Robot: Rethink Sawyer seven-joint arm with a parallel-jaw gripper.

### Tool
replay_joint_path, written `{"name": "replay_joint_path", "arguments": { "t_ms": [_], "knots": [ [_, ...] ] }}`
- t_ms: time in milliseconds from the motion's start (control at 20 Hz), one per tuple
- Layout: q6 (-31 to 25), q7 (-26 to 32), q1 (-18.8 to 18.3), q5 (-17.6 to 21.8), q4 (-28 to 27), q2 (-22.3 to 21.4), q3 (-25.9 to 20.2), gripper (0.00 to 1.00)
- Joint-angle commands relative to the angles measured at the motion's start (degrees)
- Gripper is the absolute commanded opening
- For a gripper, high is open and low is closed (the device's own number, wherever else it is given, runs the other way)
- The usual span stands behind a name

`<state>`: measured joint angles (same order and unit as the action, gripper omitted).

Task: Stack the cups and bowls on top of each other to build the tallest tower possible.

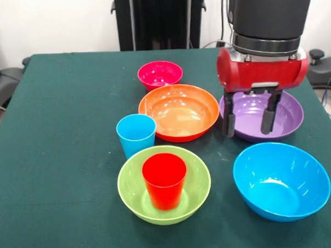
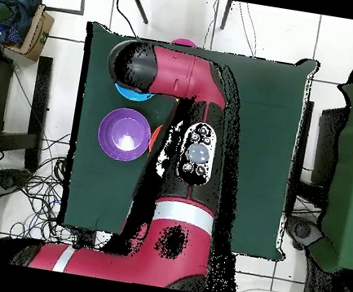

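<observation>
- Here, the only stacking so far is the red cup [image 1: 164,180] standing upright inside the lime green bowl [image 1: 133,188], at the near middle of the green table [image 1: 57,161] in the front view.
- Just behind that bowl's left rim stands the light blue cup [image 1: 136,134], upright on the cloth, with its right side against the near left edge of the orange bowl [image 1: 178,112].
- The orange bowl sits in the middle of the table; the small pink-red bowl [image 1: 160,74] lies just beyond it, rims close together.
- To the right of the orange bowl is the purple bowl [image 1: 286,116], and nearer, at the right, the blue bowl [image 1: 281,180] rests alone, apart from the green one.
- The gripper [image 1: 250,120] hangs high over the blue bowl with its two dark fingers [image 1: 228,121] spread apart and pointing down; they grasp nothing. In the front view one finger shows in front of the purple bowl's left rim and the other in front of its hollow.
- From overhead the red and black arm [image 2: 193,139] covers most of the table: only the purple bowl [image 2: 124,134] shows whole, with a sliver of the blue bowl [image 2: 129,91] beside the arm's head, a thin orange edge [image 2: 154,138] and a pink trace [image 2: 182,43] at the far edge.
- That view hides both cups, the green bowl and the fingers; the front view alone shows them.
</observation>
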<state>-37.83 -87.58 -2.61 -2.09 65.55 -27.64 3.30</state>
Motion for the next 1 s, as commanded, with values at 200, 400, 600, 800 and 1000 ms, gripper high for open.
{"name": "replay_joint_path", "arguments": {
  "t_ms": [200,400,600,800,1000],
  "knots": [
    [4.9,-7.9,1.3,2.7,3.0,6.2,-2.1,1.00],
    [7.6,-7.8,1.7,3.8,2.2,8.4,-1.3,1.00],
    [10.1,-8.3,2.3,4.1,1.2,10.1,0.1,1.00],
    [10.3,-8.7,3.0,3.2,0.2,11.2,1.4,1.00],
    [10.4,-9.3,3.5,2.0,-0.4,11.9,2.5,1.00]
  ]
}}
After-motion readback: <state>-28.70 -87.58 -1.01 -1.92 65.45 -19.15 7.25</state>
